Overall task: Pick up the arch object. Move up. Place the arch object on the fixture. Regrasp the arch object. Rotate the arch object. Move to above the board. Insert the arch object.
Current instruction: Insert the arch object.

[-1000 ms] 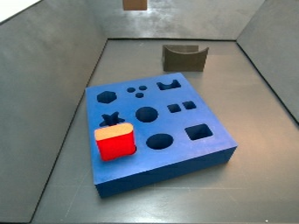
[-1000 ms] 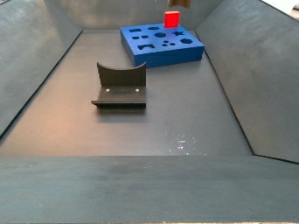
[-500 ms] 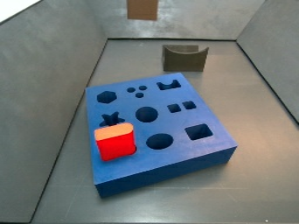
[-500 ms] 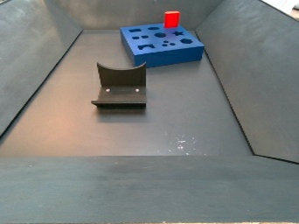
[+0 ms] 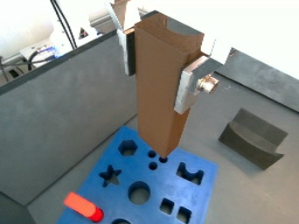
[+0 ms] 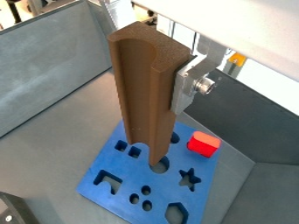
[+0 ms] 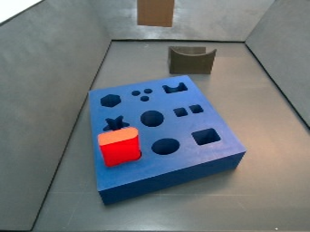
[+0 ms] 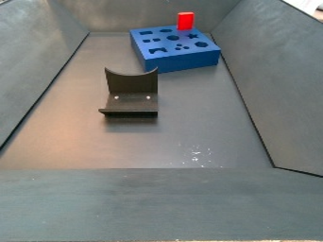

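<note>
My gripper (image 5: 155,83) is shut on the arch object (image 5: 158,114), a long brown bar that hangs upright with its curved groove end up between the silver fingers (image 5: 191,80). Both wrist views show the bar (image 6: 140,122) high above the blue board (image 5: 170,184), its lower end over the holes near the board's middle. In a side view only the bar's lower end (image 7: 154,11) shows at the top edge, above and behind the board (image 7: 164,136). The gripper (image 6: 149,87) is out of both side views. The fixture (image 7: 190,59) stands empty behind the board.
A red cube with an orange top (image 7: 119,147) sits in the board near one corner; it also shows in a wrist view (image 6: 204,143). Grey sloping walls enclose the floor. In a side view the fixture (image 8: 130,93) stands apart from the board (image 8: 175,47).
The bar's lower end has come further down into the side view and shifted a little to the right. The board, cube and fixture have not moved.
</note>
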